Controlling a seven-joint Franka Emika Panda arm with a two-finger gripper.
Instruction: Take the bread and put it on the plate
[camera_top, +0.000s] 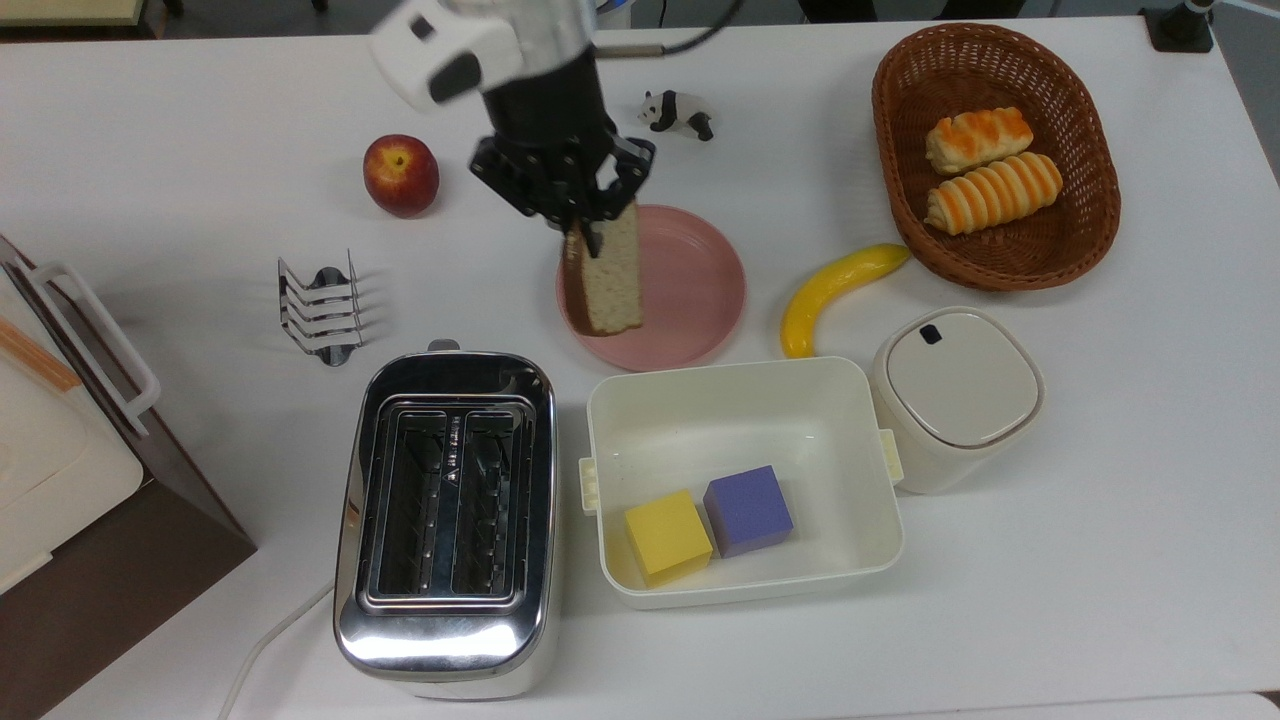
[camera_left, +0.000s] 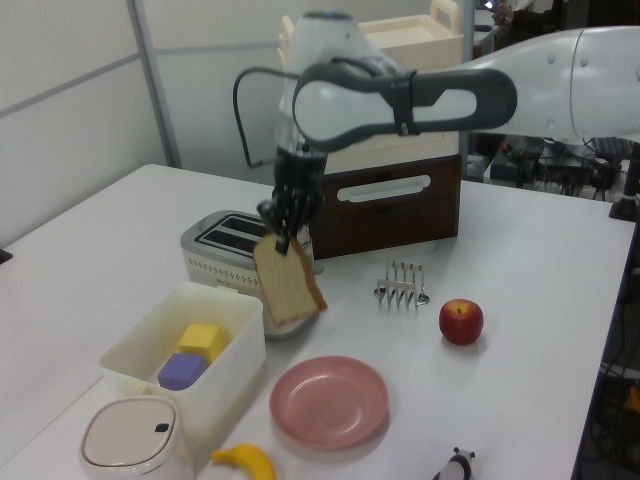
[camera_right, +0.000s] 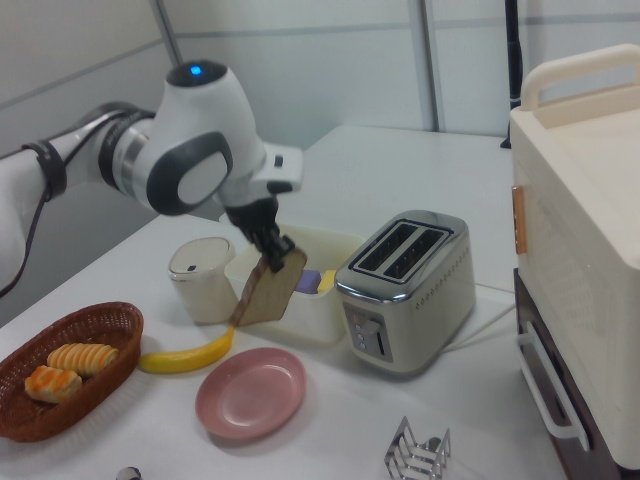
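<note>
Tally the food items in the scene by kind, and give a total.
Bread slice, held by the gripper: 1
Orange-striped rolls in the basket: 2
Apple: 1
Banana: 1
Total: 5

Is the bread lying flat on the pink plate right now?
No, the bread hangs from the gripper above the plate.

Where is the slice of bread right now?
The bread hangs from the gripper in the air, over the top view's left part of the pink plate, between the toaster and the panda figure.
</note>
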